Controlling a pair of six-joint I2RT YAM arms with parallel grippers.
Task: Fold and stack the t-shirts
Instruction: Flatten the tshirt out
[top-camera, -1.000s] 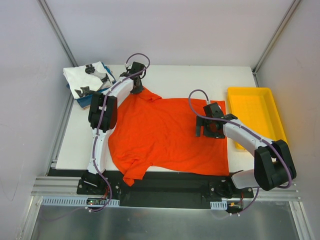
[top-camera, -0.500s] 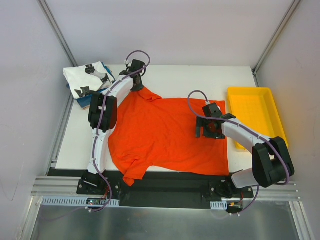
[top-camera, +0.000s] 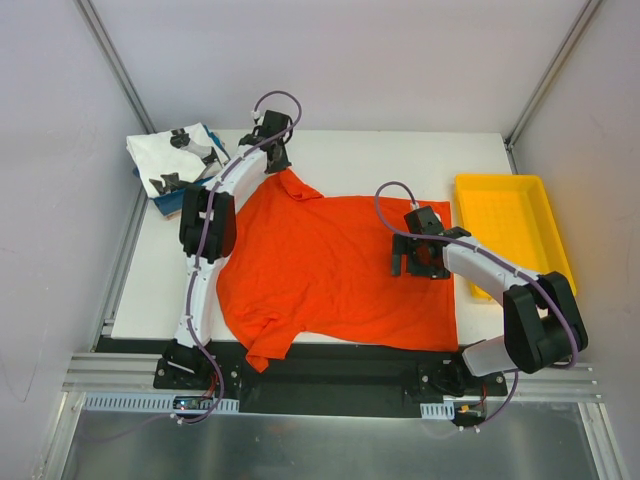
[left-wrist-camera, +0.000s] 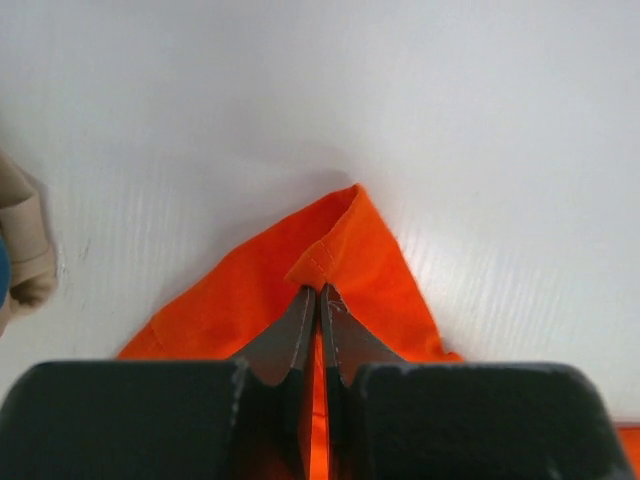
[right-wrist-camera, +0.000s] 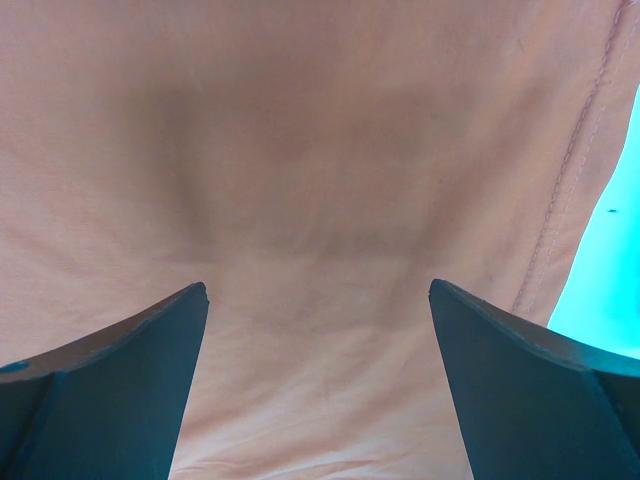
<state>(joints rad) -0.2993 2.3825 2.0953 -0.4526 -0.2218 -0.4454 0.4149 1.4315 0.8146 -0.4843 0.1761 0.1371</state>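
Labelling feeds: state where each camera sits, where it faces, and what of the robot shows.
Top external: above and behind the robot, looking down at table, orange tee, yellow tray; left arm and right arm show.
Left wrist: on left arm, facing the tee's sleeve; shut left gripper pinches it.
Right wrist: on right arm, facing down at tee cloth; open right gripper shows.
Shared: every view shows the orange tee.
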